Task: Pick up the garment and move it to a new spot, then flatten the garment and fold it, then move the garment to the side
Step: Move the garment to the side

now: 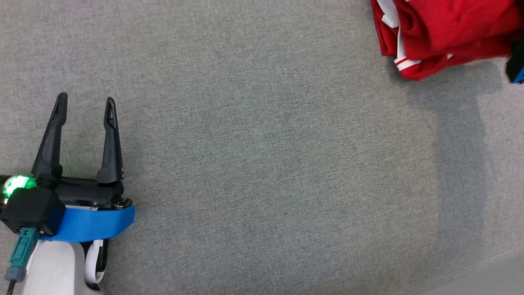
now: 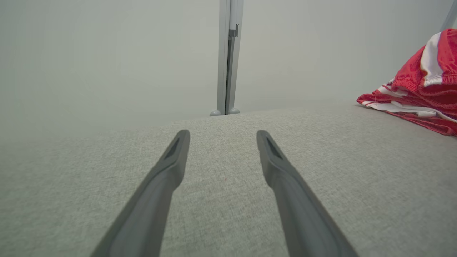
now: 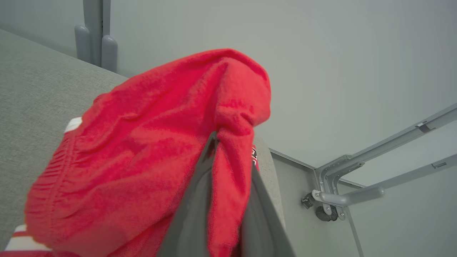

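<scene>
The garment [image 1: 442, 32] is a red piece with white stripes, bunched up at the far right of the grey cloth-covered table [image 1: 262, 164]. In the right wrist view my right gripper [image 3: 232, 157] is shut on a fold of the garment [image 3: 142, 150], and the red cloth sits between both fingers. A dark and blue part of the right arm [image 1: 516, 67] shows beside the pile. My left gripper [image 1: 86, 98] rests open at the near left, far from the cloth, with nothing between its fingers. Ahead of the left gripper [image 2: 223, 134] the garment [image 2: 425, 96] lies to the right.
The table's edge [image 1: 483, 270] cuts across the near right corner. A grey metal post [image 2: 228, 57] stands behind the table's far edge. A metal frame with a caster [image 3: 332, 200] stands on the floor beyond the table's right end.
</scene>
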Controlling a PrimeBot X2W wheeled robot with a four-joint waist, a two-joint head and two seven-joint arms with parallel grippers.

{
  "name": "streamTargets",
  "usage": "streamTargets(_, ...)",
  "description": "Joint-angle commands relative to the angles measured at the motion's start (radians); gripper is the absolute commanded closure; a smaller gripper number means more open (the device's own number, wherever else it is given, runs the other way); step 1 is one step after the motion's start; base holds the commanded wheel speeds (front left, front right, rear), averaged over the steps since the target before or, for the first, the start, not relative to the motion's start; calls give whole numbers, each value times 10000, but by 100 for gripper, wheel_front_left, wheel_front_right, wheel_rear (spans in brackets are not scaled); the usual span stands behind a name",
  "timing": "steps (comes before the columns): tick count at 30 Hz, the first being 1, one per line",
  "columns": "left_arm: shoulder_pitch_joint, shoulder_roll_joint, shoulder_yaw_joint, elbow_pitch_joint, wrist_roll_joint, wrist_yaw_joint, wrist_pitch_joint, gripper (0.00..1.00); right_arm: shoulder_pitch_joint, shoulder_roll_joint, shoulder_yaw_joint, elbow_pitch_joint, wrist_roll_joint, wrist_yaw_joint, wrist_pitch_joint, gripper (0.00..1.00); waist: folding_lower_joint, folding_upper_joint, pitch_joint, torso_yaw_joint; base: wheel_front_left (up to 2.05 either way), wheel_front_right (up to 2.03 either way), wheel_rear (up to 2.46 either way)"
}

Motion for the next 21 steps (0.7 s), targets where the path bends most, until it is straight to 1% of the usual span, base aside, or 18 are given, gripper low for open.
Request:
streamTargets(1, -179, 78, 20, -120, 9, -65, 54, 0, -263, -183, -20, 51, 66, -2, 112, 100, -1, -3, 65, 6, 0, 0, 0)
streamTargets(3, -191, 107, -13, -315, 13, -59, 132, 0, -474, -376, 62, 96, 46, -2, 240, 100, -1, -3, 168, 12, 0, 0, 0)
streamTargets(6, -92, 188, 34, -516, -7, -8, 222, 0, -778, -396, 245, 323, 191, -2, 549, 100, -1, -3, 307, 2, 0, 0, 0)
streamTargets(9, -36, 206, 22, -597, -44, 33, 263, 0, -1149, -440, 433, 868, 169, -2, 802, 100, -1, -3, 399, 91, 0, 0, 0)
streamTargets(11, -14, 209, 23, -651, -65, 74, 268, 0, -1384, -487, 465, 1319, 18, -2, 783, 100, -1, -3, 431, 151, 0, 0, 0)
streamTargets(12, -8, 213, 26, -674, -77, 92, 266, 0, -1522, -504, 481, 1553, -139, -2, 723, 65, -1, -3, 446, 178, 0, 0, 0)
streamTargets(13, -3, 220, 25, -691, -77, 101, 258, 0, -1595, -488, 551, 1787, -327, -2, 714, 0, -1, -3, 446, 208, 0, 0, 0)
streamTargets(17, -22, 204, 1, -714, -131, 133, 220, 0, -2034, -430, 368, 2528, -1006, -2, 275, 0, -1, -3, 433, 336, 0, 0, 0)
streamTargets(21, 75, 222, 47, -646, -186, 186, 163, 0, -2269, -201, -13, 3111, -1605, -2, -213, 0, -1, -3, 348, 372, 0, 0, 0)
